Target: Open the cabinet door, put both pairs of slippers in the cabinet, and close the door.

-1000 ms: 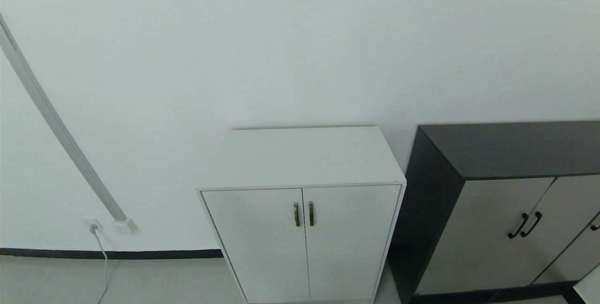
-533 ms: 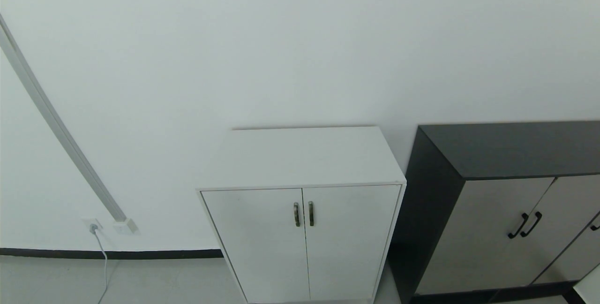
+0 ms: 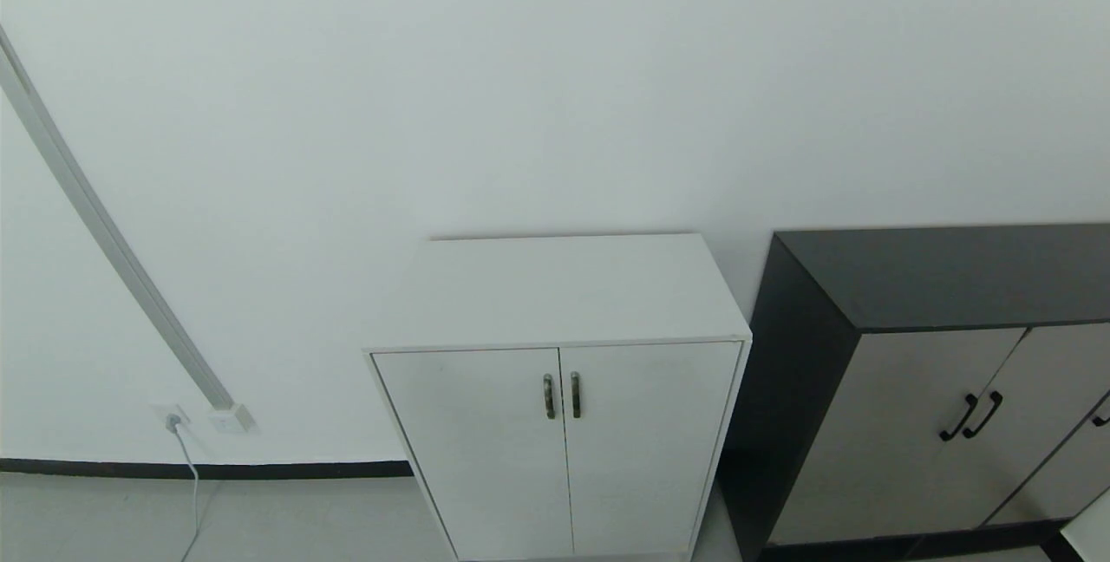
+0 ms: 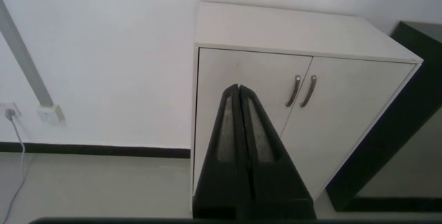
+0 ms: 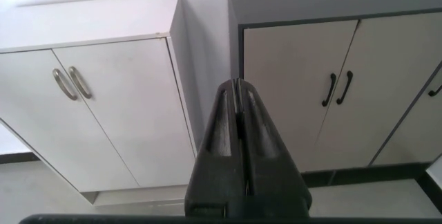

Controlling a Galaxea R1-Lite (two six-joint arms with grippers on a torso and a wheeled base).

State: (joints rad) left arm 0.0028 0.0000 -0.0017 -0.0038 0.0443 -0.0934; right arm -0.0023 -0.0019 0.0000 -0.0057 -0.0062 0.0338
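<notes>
- Nothing has moved since the earlier frames: the cabinet (image 3: pixel 555 293) stands against the wall (image 3: pixel 555 85), both doors shut, with the handles (image 3: pixel 561 395) side by side at the middle.
- The left gripper (image 4: pixel 239 89) faces the cabinet front, jaws pressed together and empty.
- The right gripper (image 5: pixel 237 84) points between the cabinet and the dark cabinet (image 3: pixel 936 276), jaws likewise closed, holding nothing.
</notes>
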